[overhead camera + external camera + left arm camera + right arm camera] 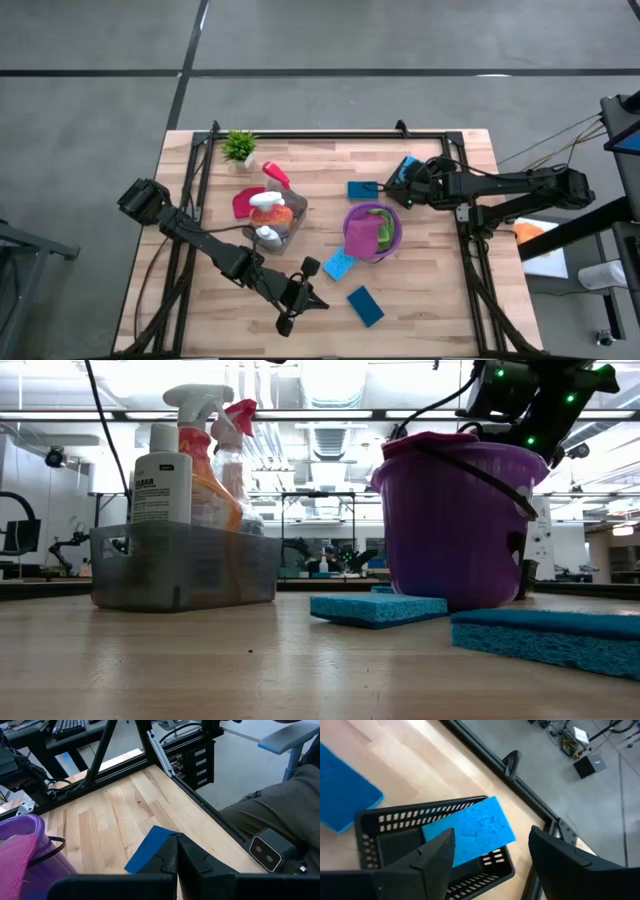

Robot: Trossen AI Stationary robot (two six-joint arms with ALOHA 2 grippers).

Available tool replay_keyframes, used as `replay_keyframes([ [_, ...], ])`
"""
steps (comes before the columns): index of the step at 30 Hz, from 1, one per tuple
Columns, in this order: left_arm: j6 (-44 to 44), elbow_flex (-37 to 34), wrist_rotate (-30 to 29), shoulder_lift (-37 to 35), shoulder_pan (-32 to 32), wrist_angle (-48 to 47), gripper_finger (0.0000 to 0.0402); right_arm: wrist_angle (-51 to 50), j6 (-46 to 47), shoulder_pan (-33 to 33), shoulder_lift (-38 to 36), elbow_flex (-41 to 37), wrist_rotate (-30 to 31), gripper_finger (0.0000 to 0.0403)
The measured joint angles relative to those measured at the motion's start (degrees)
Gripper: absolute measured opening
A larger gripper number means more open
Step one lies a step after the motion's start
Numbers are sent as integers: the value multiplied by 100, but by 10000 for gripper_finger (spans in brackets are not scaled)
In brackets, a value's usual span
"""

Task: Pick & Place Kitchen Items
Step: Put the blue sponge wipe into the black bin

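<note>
My right gripper [492, 837] is open above a black mesh basket [370, 820] at the table's far right [405, 170]. A blue sponge [470, 830] lies tilted in the basket, with one end over its rim, between my fingers but apart from them. Another blue sponge [342, 790] lies flat on the table beside the basket [362, 188]. My left gripper [177, 852] is shut and empty near the table's front edge [300, 295]. Just beyond it lies a third blue sponge [147, 849], also in the high view [365, 305].
A purple bucket [395, 240] holds magenta and green cloths. A grey bin [290, 235] holds an orange spray bottle [205, 470] and smaller bottles. A red cloth [243, 203] lies beside it and a red-topped bottle [276, 175] stands in it. A sponge [340, 265] lies by the bucket. A plant [240, 147] stands far left.
</note>
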Motion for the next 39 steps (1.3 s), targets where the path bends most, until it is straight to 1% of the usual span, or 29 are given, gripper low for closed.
replay_keyframes([
  [5,4,0,0,0,-1,0,1,-111,-2,235,-18,187,-107,236],
  [10,6,0,0,0,-4,-2,1,-185,-120,665,-70,598,-91,204],
  [12,12,0,0,0,-7,-7,1,-158,-223,947,-74,746,-252,191],
  [15,21,0,0,0,-9,-55,1,31,-359,1549,-29,863,-780,177],
  [19,21,0,0,0,-9,-130,1,513,-382,2561,111,878,-1580,173],
  [21,21,0,0,2,-11,-148,1,761,-302,3122,230,878,-1865,173],
  [23,21,0,0,2,-23,-178,1,950,-201,3734,406,938,-2007,172],
  [28,19,0,2,2,-49,-181,1,1174,161,5115,1085,1484,-2028,172],
  [31,19,0,2,2,-48,-183,1,1223,343,5629,1752,1926,-1916,172],
  [35,19,0,2,2,-48,-181,1,1192,234,5922,2856,2599,-1858,172],
  [39,18,0,2,2,-48,-177,1,725,-25,5949,3896,3288,-1909,172],
])
